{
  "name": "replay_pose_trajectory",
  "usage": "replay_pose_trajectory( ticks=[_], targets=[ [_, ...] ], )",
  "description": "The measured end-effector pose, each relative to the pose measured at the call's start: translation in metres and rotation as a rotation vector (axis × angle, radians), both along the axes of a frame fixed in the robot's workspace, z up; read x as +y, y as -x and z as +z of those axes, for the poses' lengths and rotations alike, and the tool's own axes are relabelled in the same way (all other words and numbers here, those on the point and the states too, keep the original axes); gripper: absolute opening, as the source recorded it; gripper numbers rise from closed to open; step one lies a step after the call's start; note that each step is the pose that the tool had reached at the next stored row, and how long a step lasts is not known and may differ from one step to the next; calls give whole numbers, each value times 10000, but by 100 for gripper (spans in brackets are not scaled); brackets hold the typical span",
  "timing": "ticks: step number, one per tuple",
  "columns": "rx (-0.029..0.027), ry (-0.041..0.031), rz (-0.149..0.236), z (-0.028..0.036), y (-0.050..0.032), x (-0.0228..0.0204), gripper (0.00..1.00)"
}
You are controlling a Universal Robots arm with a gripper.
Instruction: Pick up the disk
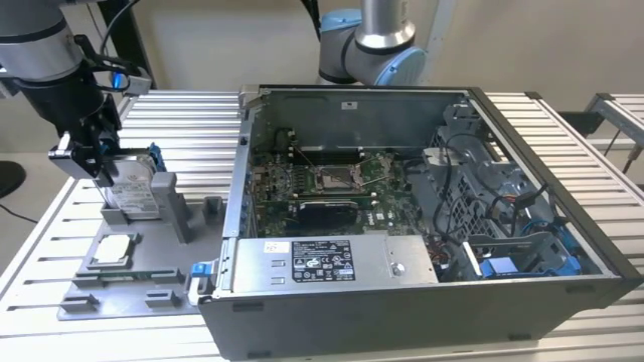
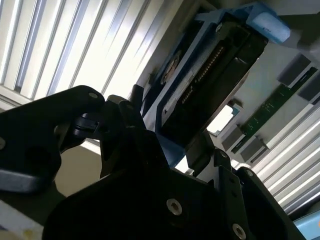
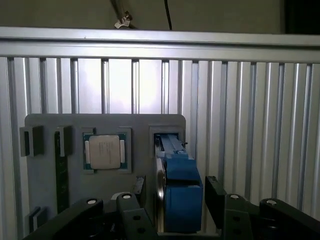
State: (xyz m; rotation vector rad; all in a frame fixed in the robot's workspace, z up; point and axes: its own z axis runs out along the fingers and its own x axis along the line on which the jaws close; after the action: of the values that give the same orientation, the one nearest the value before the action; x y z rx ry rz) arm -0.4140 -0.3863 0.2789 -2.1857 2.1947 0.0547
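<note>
While the fingers (image 3: pixel 216 194) stand apart on either side of the disk (image 3: pixel 182 200), you have nothing clamped. In the first wrist view a narrow gap shows between one finger and the metal face. The other finger sits just beside the blue bracket, and you cannot tell whether it touches. The second wrist view shows the same straddle from close in, with the disk's dark connector edge between the two black fingers.

Your gripper (image 1: pixel 99 170) hangs from the arm (image 1: pixel 45 60) at the exterior view's left, pointing down over the disk. The disk stands upright on its edge in a slot of the grey holder plate (image 1: pixel 151 264), with its pale labelled face turned toward the camera and the blue bracket along its edges.

On that same plate a small square chip (image 1: pixel 111 249) lies flat in its own pocket, near the disk but apart from it. In the first wrist view a dark memory stick (image 3: pixel 61 170) sits on edge in another slot beyond the chip.

Just beside the plate, toward the exterior view's right, you see the open computer case (image 1: pixel 403 309). Inside it are a green circuit board (image 1: pixel 322 181) and a long grey box (image 1: pixel 332 260) with a label, set along the near wall. Everything rests on a slatted metal table (image 1: pixel 191 121), and a second arm (image 1: pixel 372 53) rises behind the case.
</note>
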Motion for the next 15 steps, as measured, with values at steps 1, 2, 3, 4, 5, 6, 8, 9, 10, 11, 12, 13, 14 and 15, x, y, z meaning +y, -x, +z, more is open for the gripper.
replay_pose_trajectory(
  ticks=[1,2,3,4,5,6,8,9,10,11,12,13,14,15],
  targets=[
    [4,-3,0,-15,0,0,100],
    [5,-11,0,-22,-1,0,100],
    [6,-14,0,-23,0,0,100],
    [7,-15,0,-23,0,0,100],
    [7,-16,0,-24,0,0,100],
    [5,-17,0,-26,0,0,100],
    [4,-18,0,-30,0,0,100],
    [4,-18,0,-31,0,0,100],
    [5,-18,0,-31,0,0,100],
    [6,-17,0,-31,0,0,100],
    [5,-18,0,-31,0,0,100],
    [5,-18,0,-31,0,0,100],
    [4,-18,0,-32,0,0,100],
    [5,-18,0,-32,0,0,100]
  ],
)
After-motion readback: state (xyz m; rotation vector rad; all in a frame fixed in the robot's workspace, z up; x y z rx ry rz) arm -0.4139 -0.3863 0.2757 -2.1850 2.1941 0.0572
